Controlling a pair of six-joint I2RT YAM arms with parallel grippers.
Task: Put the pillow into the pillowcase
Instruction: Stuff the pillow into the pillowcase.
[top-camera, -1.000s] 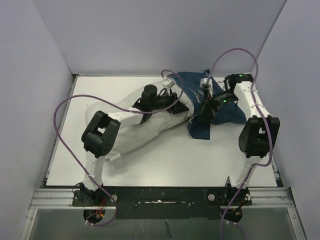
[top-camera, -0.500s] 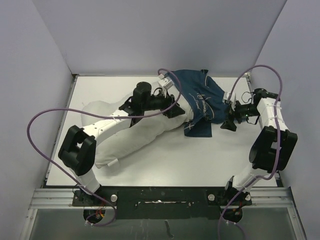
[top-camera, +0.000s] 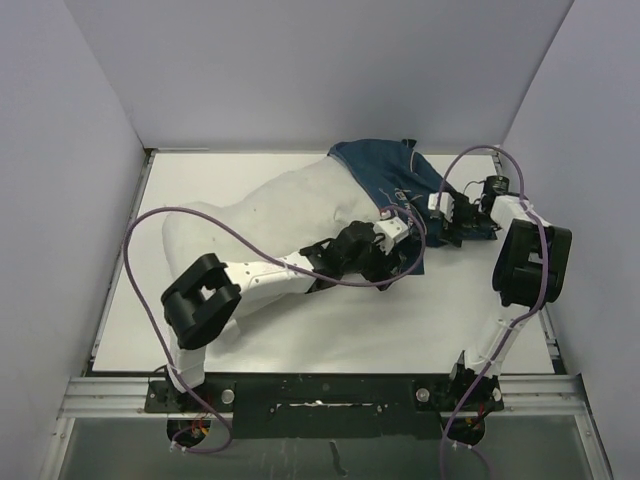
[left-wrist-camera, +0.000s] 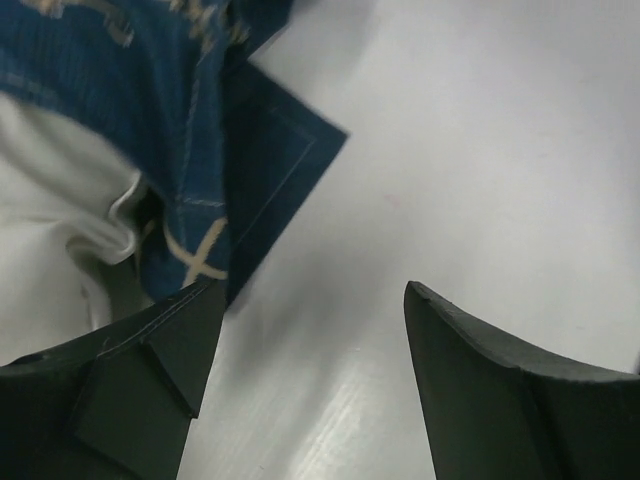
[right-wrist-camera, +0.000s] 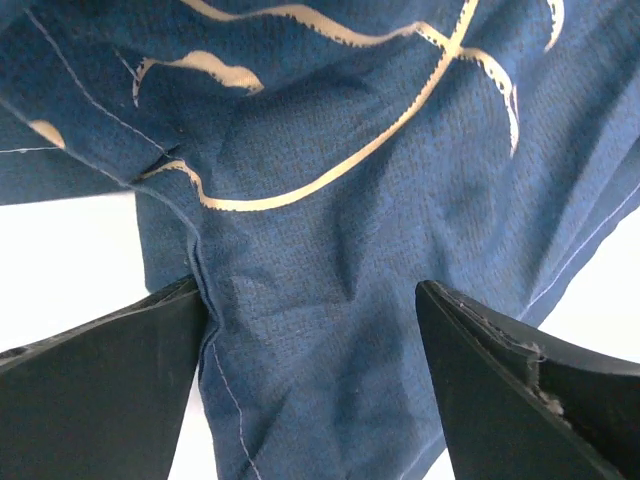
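The jaws of the left gripper (left-wrist-camera: 310, 300) stand spread, with nothing between them but bare table (left-wrist-camera: 480, 150). The hemmed corner of the pillowcase (left-wrist-camera: 250, 160) lies just up and left of them, almost at the left finger's tip, and a fold of the pillow (left-wrist-camera: 50, 210) shows past that edge.

From above, the pillow lies on a slant, its long axis running from the near left of the table to the far right. Only its far-right end sits under the navy cloth; most of the white body is outside. The left arm reaches along the pillow's near flank to the case's near edge.

Further right, the right gripper (right-wrist-camera: 308, 300) also has its jaws wide apart. The case's cloth fills the view under the gap, and nothing looks pinched.

The mouth of the case seems to face near-left, along the pillow's axis. So the next move likely calls for catching the hem and drawing it that way over the pillow. The left gripper is nearer that hem, which lies to its left. The right gripper sits over the case's right side, nearer the closed end.
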